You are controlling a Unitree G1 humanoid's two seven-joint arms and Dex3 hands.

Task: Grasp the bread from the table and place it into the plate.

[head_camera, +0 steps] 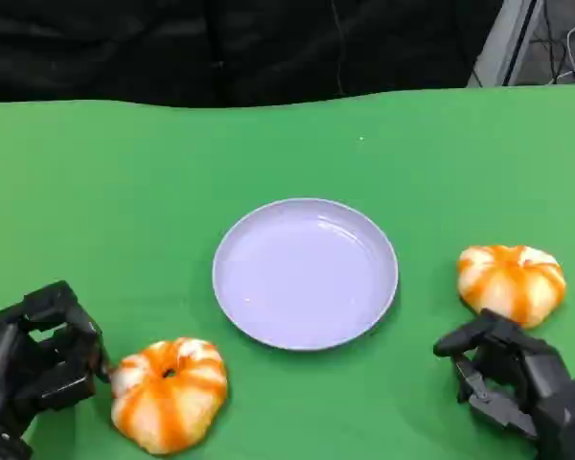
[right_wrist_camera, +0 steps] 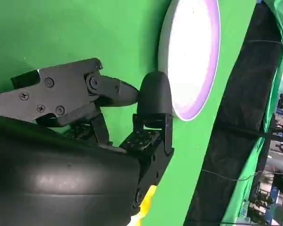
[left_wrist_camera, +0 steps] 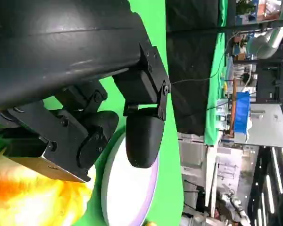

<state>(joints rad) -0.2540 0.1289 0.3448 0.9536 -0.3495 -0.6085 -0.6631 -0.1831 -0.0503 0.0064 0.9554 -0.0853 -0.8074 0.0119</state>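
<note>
1. A round, shallow, pale lilac plate (head_camera: 305,272) sits at the middle of the green worktop (head_camera: 125,192), with nothing in it.
2. A round orange-and-white striped bread roll (head_camera: 169,391) lies on the worktop at the near left, apart from the plate's near-left rim.
3. A second orange-and-white striped bread roll (head_camera: 512,279) lies to the right of the plate, also on the worktop and clear of the rim.
4. The left hand (head_camera: 34,364) rests just left of the near-left roll, fingers curled inward; it appears to hold nothing, though whether a fingertip touches the roll is hard to tell.
5. In the left wrist view, that roll (left_wrist_camera: 35,197) shows as a bright orange blur under the fingers (left_wrist_camera: 142,136), with the plate (left_wrist_camera: 132,193) beyond.
6. The right hand (head_camera: 513,379) sits just near of the right roll, fingers partly bent and closed, gripping nothing.
7. In the right wrist view, the right hand's fingers (right_wrist_camera: 153,96) point toward the plate (right_wrist_camera: 193,56).
8. A black backdrop (head_camera: 220,48) runs along the worktop's far edge.
</note>
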